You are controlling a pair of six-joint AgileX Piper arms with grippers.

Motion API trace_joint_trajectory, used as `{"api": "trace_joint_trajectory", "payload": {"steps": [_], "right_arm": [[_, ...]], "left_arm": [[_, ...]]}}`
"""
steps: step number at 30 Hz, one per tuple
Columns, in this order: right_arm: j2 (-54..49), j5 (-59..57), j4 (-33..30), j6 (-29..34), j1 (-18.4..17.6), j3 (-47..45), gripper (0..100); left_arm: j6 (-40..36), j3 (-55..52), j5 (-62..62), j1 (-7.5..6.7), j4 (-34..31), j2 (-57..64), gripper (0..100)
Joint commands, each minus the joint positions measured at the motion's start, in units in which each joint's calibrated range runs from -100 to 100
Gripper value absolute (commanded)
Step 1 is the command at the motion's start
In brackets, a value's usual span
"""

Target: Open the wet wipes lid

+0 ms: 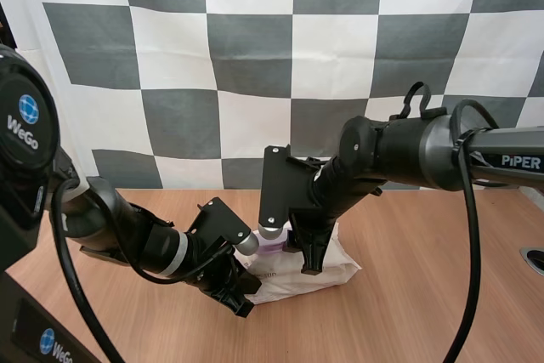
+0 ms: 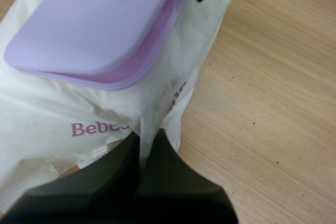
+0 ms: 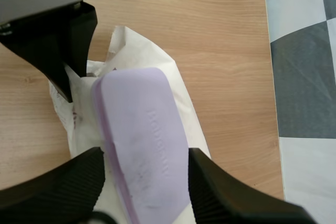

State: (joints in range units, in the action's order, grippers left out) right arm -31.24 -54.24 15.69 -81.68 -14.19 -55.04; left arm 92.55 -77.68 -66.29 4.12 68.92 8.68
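From the left side of the wooden table (image 1: 425, 295), my left arm reaches in low toward the middle. My left gripper (image 1: 242, 295) sits at the near-left end of the pack of wet wipes (image 1: 336, 274). In the left wrist view its two fingers (image 2: 173, 182) lie pressed together with a fold of the white wrapper caught between the tips, so it is clenched on the pack's edge. The pack lies flat near the middle of the table. It is a soft white pouch with purple lettering, and the wood around it is bare. Its purple lid (image 1: 274, 244) lies on top, toward the far-left part of the pouch, and looks slightly ajar. To the right, my right gripper (image 1: 304, 254) points down over the lid from the far-right side. In the right wrist view its fingers (image 3: 226, 192) stand well apart, one along each long edge of the lid. They hold nothing, and I cannot tell whether they touch those edges. My right arm runs off to the right edge.
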Motion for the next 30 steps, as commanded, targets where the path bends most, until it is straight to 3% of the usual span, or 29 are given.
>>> {"api": "trace_joint_trajectory", "payload": {"steps": [1,4,8,10,11,21,30], "right_arm": [[0.0,0.1,-0.1,0.0,0.0,0.0,61],[0.1,0.3,0.2,0.0,0.0,0.0,41],[1.3,1.4,0.2,0.0,0.0,0.0,24],[1.6,3.0,0.3,0.0,0.0,0.0,4],[1.6,3.8,0.3,0.0,0.0,0.0,0],[1.7,14.6,0.6,0.0,0.0,0.1,0],[10.5,25.3,0.6,-0.2,0.0,0.2,0]], "left_arm": [[0.7,0.0,0.0,0.02,0.1,0.0,0],[0.7,0.0,0.0,0.02,0.1,0.0,0],[0.7,0.0,0.0,0.02,0.1,0.0,0],[0.7,0.0,0.0,0.02,0.1,0.0,0],[0.7,0.0,0.0,0.02,0.1,0.0,0],[0.7,0.0,0.0,0.02,0.1,0.0,0],[0.7,0.0,0.0,0.02,-0.2,0.0,0]]}}
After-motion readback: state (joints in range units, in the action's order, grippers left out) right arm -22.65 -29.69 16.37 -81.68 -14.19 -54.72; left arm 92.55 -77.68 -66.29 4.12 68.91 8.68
